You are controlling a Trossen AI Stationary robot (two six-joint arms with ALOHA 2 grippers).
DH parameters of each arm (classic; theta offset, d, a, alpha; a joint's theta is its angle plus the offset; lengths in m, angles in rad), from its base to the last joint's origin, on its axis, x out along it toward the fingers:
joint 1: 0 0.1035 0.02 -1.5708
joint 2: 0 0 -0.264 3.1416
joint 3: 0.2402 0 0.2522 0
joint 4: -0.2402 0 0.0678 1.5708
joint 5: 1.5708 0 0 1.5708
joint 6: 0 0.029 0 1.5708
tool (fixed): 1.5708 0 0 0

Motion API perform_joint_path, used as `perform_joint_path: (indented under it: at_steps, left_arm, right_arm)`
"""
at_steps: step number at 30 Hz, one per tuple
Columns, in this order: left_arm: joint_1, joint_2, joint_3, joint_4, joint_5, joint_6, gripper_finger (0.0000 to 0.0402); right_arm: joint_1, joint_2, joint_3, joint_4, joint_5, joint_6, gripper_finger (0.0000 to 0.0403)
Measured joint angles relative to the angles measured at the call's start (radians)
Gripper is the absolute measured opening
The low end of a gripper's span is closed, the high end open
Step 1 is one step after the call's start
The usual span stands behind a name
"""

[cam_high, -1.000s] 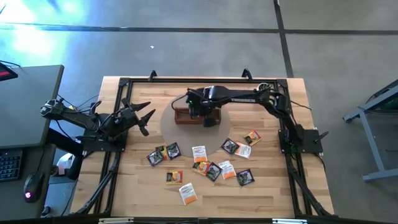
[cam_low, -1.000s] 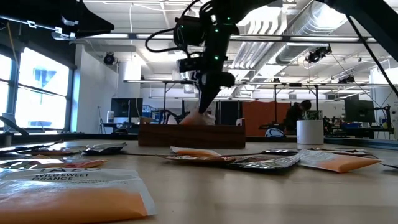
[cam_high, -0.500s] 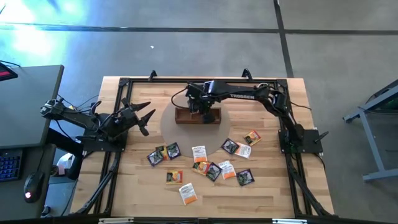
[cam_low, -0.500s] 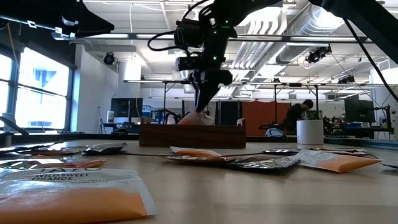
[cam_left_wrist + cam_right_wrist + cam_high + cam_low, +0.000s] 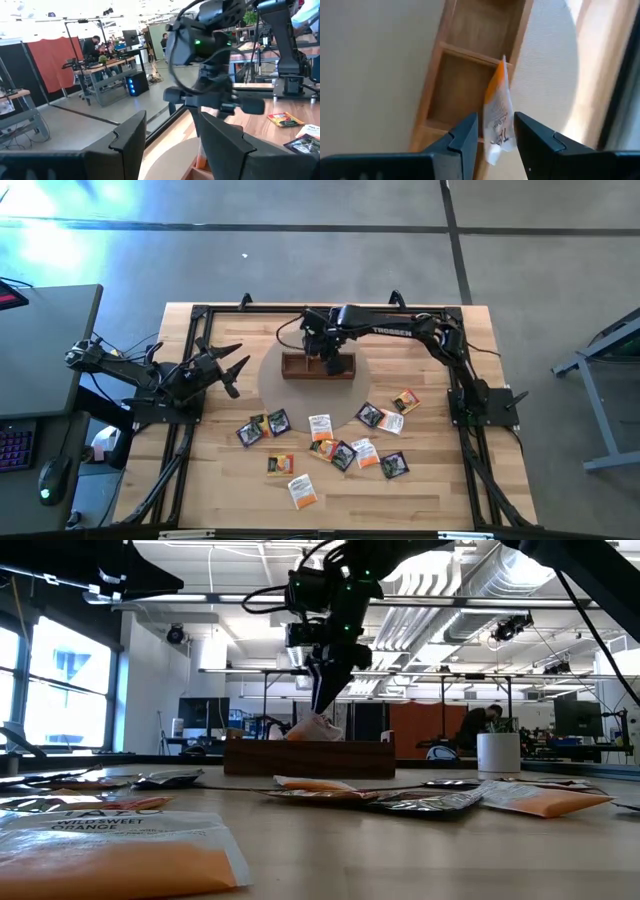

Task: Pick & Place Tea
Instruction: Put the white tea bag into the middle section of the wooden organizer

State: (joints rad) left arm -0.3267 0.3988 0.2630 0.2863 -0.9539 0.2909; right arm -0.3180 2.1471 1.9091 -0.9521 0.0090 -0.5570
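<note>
A white-and-orange tea sachet [image 5: 499, 112] stands on edge in the brown wooden tray [image 5: 318, 368], leaning on the tray's long wall, and its top [image 5: 314, 726] sticks up above the rim. My right gripper [image 5: 496, 131] hovers just over it, pointing steeply down, open, with a finger on either side of the sachet and clear of it. Several other sachets [image 5: 330, 442] lie flat on the table's near half. My left gripper [image 5: 230, 366] waits open at the table's left, held level above the table.
The tray [image 5: 308, 756] sits on a pale round mat [image 5: 270, 385] at the table's far middle. A black frame [image 5: 200, 315] runs around the tabletop. In the low view, a white cup [image 5: 497, 752] shows to the right of the tray. Loose sachets [image 5: 110, 840] lie close to the low camera.
My right gripper has opened and let go of the white-and-orange sachet. It has also drawn a little up and toward the table's far edge. The sachet stays on edge in the tray, its top above the rim.
</note>
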Motion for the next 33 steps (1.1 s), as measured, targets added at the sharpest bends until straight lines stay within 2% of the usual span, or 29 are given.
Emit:
perform_joint_path:
  at_steps: [7,15,21,25,30,33]
  left_arm:
    - [0.000,0.000,0.000,-0.005,-0.002,0.000,0.0179]
    - [0.000,0.000,0.000,-0.005,-0.002,-0.004,0.0179]
    - [0.000,0.000,0.000,-0.005,-0.002,-0.004,0.0179]
    - [0.000,0.000,0.000,-0.005,-0.002,-0.004,0.0179]
    - [0.000,0.000,0.000,-0.005,-0.002,-0.004,0.0179]
    - [0.000,0.000,0.000,-0.005,-0.002,-0.004,0.0179]
  right_arm:
    - [-0.069,0.000,-0.056,0.058,-0.023,0.086,0.0124]
    - [-0.131,0.000,-0.124,0.071,-0.280,0.114,0.0124]
    - [-0.140,0.000,-0.186,0.149,-0.299,0.107,0.0122]
    - [-0.140,0.000,-0.193,0.157,-0.293,0.105,0.0093]
    - [-0.140,0.000,-0.166,0.118,-0.292,0.104,0.0019]
    - [-0.130,0.000,-0.140,0.084,-0.284,0.105,0.0010]
